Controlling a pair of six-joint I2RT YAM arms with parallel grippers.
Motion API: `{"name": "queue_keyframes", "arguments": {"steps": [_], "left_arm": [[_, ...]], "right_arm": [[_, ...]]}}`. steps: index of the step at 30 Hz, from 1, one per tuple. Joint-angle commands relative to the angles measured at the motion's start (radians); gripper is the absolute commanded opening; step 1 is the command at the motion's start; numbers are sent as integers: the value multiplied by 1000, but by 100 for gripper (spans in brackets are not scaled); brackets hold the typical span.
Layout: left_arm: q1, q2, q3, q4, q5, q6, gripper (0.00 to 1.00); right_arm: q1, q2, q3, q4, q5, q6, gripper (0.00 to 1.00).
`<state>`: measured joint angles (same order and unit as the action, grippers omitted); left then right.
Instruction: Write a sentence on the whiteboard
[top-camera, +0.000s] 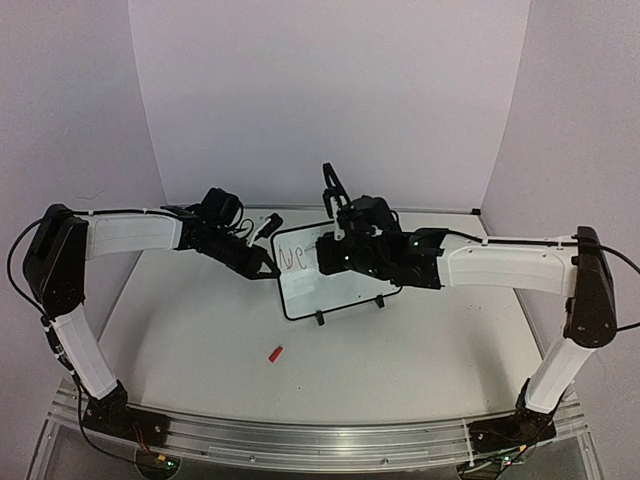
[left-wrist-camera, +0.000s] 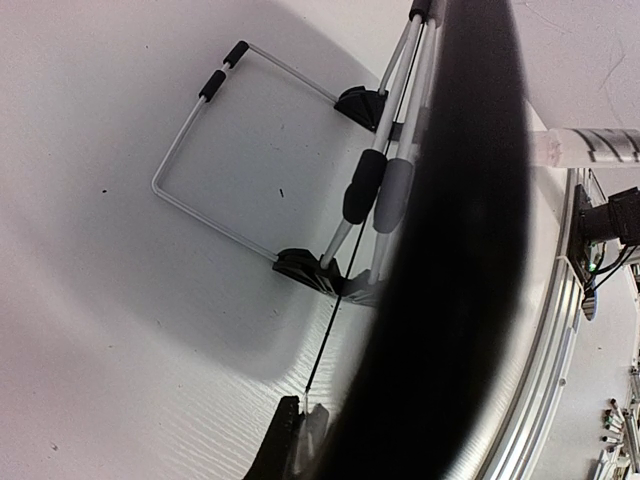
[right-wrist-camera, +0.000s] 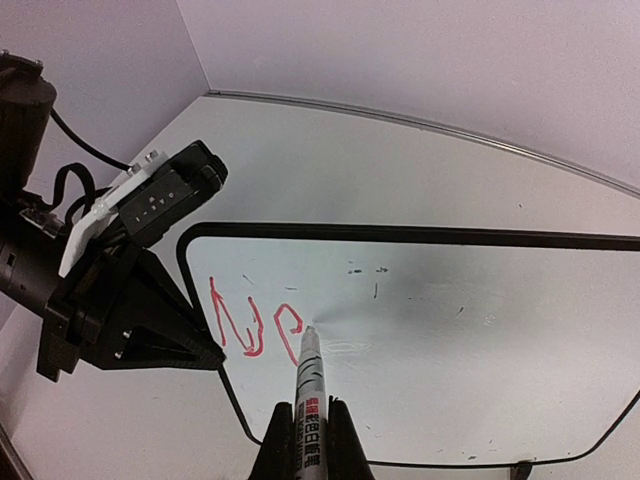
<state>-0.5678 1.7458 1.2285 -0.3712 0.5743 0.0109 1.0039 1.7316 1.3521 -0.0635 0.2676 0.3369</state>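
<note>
Sentence barely begun: two red letters on the whiteboard, near the worktop's far edge. My right pincer pinches the marker, tip touching; my left pincer clamps the board's edge.

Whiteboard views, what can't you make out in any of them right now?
- Top external: the writing is too small to read; the right tool covers part of the whiteboard.
- Left wrist: a dark blur close to the lens hides one of the fingers of the left tool.
- Right wrist: the marker is cut off by the bottom edge, the whiteboard's upper right corner by the right edge.
</note>
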Motion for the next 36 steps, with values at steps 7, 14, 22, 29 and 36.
{"name": "queue_keyframes", "arguments": {"steps": [7,14,22,29,36], "left_arm": [[-8,-5,37,-25,-13,19,0],[-8,-8,37,-24,-13,19,0],[-8,-9,37,-25,-13,19,0],[-7,-10,37,-25,-15,20,0],[-9,-11,37,-25,-15,22,0]], "right_arm": [[-4,40,49,-2,62,-20,0],[-4,41,15,-31,52,4,0],[-3,25,-21,-41,43,24,0],[-3,31,-10,-44,58,30,0],[-4,25,34,-44,85,3,0]]}}
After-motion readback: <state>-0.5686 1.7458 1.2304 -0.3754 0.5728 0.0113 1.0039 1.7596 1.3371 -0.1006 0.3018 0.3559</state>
